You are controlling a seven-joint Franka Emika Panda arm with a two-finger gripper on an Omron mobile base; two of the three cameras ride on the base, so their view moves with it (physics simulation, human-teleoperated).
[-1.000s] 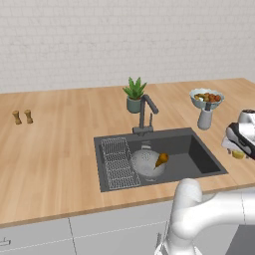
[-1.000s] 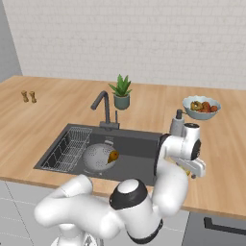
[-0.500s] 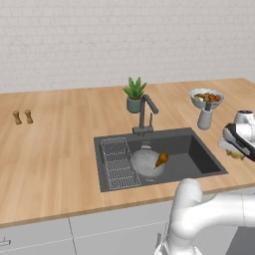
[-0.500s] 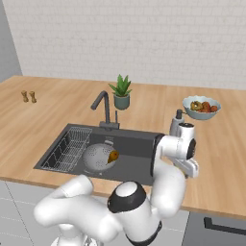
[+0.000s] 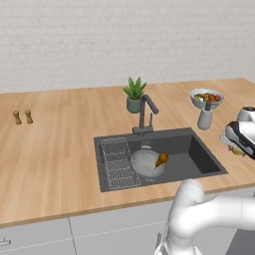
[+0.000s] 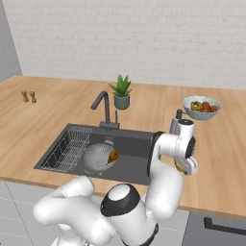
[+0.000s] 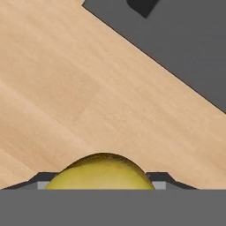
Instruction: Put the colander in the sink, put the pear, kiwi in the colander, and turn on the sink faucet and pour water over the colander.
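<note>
Gripper (image 7: pixel 102 187) fingers sit on either side of the kiwi (image 7: pixel 101 172), which bulges up yellowish-olive between them in the hand view, so the jaws are clamped on the fruit. Below it lies bare wooden counter (image 7: pixel 66 88), with the dark edge of the sink (image 7: pixel 176 48) crossing the far corner of that view. In the left base view the hand is low over the counter to the right of the basin, a sliver of the yellow kiwi (image 5: pixel 236 150) showing under it; in the right base view the white wrist covers most of the fruit.

Further out, the sink (image 5: pixel 199 159) is sunk in the counter with a wire rack (image 5: pixel 117 162) along its left side. The colander (image 5: pixel 145 163) rests on the basin floor beside the rack, and the pear (image 5: pixel 162 159) lies inside it against its right rim. The sink faucet (image 5: pixel 145 110) stands at the back edge of the basin, its spout angled out toward the right.

Behind the faucet is a small potted plant (image 5: pixel 134 94). A pale fruit bowl (image 5: pixel 206 97) sits on the counter to the right, with a small grey bottle (image 5: pixel 204 118) just in front of it. Two little shakers (image 5: pixel 22 117) stand close together at the far left.
</note>
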